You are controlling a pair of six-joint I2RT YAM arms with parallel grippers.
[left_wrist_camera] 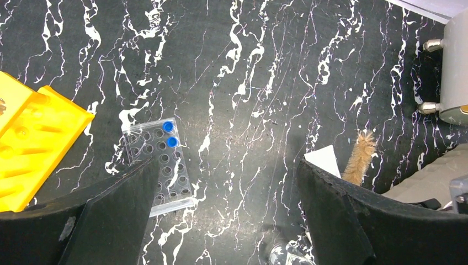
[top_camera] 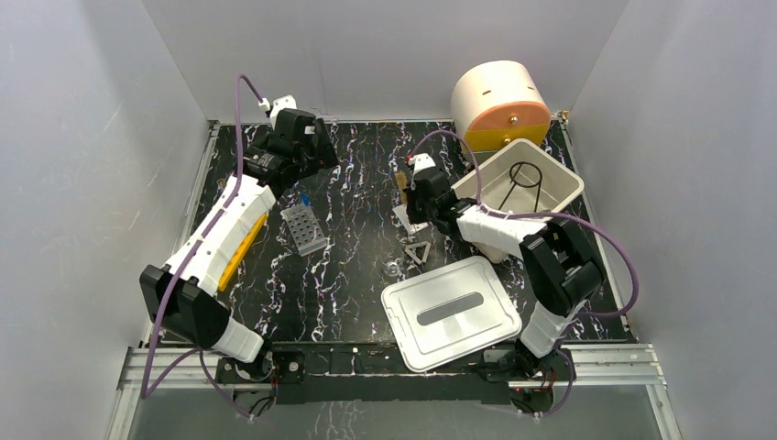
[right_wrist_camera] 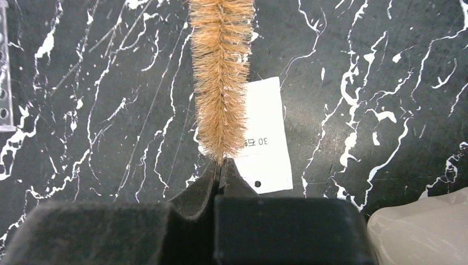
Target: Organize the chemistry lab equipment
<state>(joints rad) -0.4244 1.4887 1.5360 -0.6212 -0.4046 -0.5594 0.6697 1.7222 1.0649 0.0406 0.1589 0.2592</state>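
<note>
Progress is judged to be early. Only the black wire loop [top_camera: 524, 174] is seen inside the white bin [top_camera: 573, 192] at the far right, and two blue-capped clear tubes [left_wrist_camera: 168, 126] are seated at the far end of the grey tube rack [left_wrist_camera: 165, 176], whose other holes are unfilled. The right gripper [right_wrist_camera: 221, 175] is pinched fully closed on the near end of a bristle brush [right_wrist_camera: 221, 72], which points away from it over the dark marbled table [top_camera: 348, 275]. A white tag [right_wrist_camera: 270, 149] lies just beside the brush; the brush is lifted clear of the surface. The left gripper [left_wrist_camera: 229, 171] is held with its fingers spread wide and nothing between them, above bare table between the rack and the brush. A white triangle [top_camera: 419, 252] and a small clear item [top_camera: 392, 269] are left loose near the middle of the table. The other listed pieces cannot be made out. The bin's lid [top_camera: 452, 312] lies flat at the near edge, apart from the bin, so the opening is unobstructed. A cream-and-orange drum [top_camera: 499, 105] stands just behind the bin, and the right arm's own forearm is stretched along the bin's near side, which may crowd a move of the brush into it.
</note>
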